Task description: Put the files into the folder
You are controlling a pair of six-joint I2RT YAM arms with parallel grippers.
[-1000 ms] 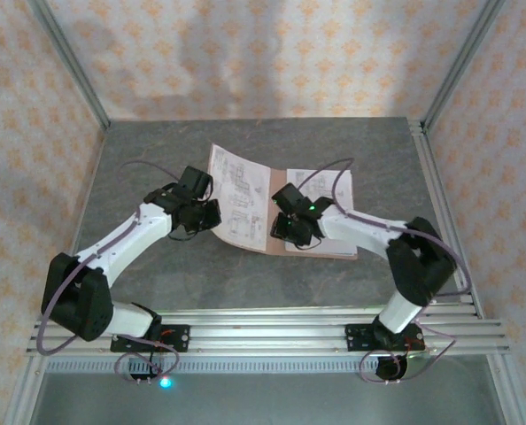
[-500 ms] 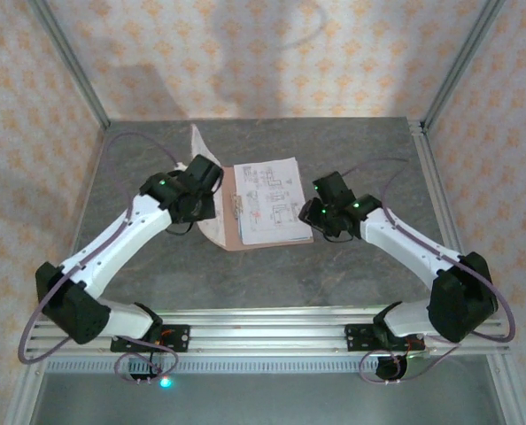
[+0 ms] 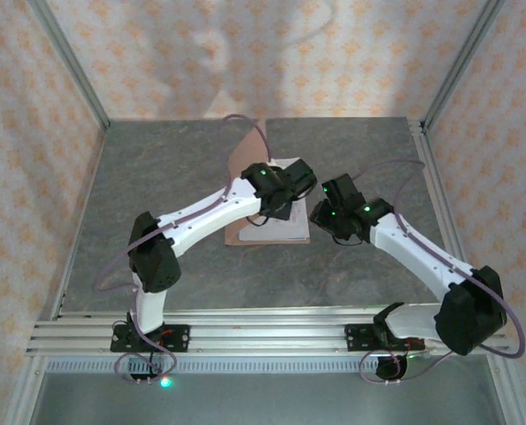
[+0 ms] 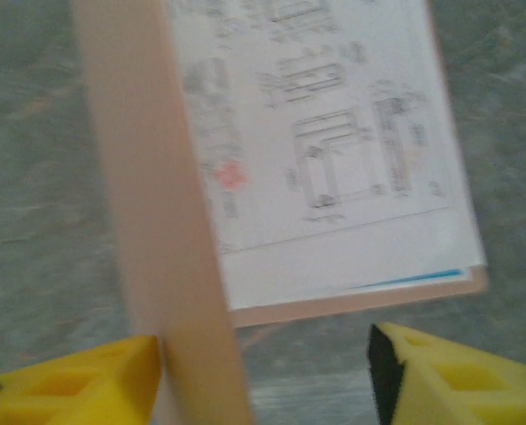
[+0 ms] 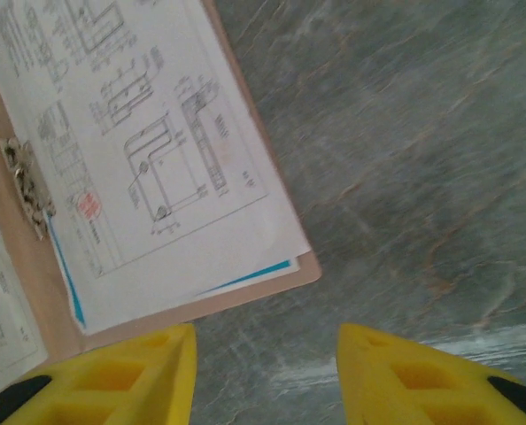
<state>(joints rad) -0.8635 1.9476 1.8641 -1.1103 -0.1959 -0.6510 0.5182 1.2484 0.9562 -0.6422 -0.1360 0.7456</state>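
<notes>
While left pincer (image 4: 261, 336) and right pincer (image 5: 265, 329) gape, the folder (image 4: 157, 177) lies on a grey table (image 3: 157, 177) between patterned walls (image 3: 245, 53)

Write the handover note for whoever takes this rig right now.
Left gripper: open, with the folder's raised cover standing between its fingers.
Right gripper: open and empty, above the bare table just off the folder's corner.
Files: stacked on the flat half of the folder, beside the metal fastener.
Done: the sheets appear to be lying inside the folder.
Left: bring the cover down flat over the sheets, then back both arms away.
</notes>
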